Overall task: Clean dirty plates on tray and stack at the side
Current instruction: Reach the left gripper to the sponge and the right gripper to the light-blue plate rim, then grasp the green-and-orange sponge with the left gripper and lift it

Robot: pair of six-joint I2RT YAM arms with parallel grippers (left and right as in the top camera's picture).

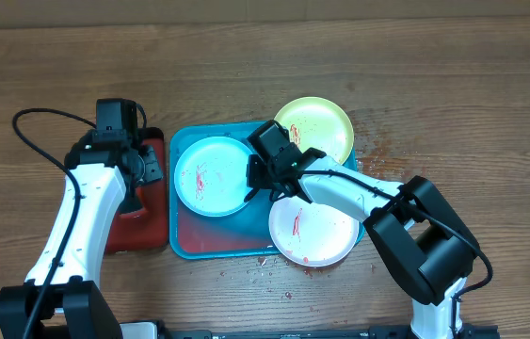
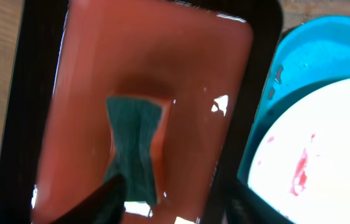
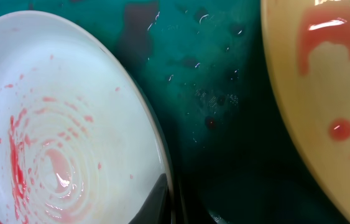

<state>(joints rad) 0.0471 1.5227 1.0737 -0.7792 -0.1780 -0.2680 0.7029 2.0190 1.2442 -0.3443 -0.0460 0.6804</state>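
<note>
Risks flipping the blue plate point(image 1: 210, 176) by catching its rim with the right gripper point(image 1: 266, 186), jaws shut; may fumble the off-centre sponge point(image 2: 134, 146) with parted jaws of the left gripper point(image 2: 176, 186).

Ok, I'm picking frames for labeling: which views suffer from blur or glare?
Overhead: sharp, evenly lit. Left wrist: soft throughout, white glare spots on the red tray near the sponge. Right wrist: very close, dim, the turquoise tray looks dark teal, a glare streak on the yellow-green plate.
</note>
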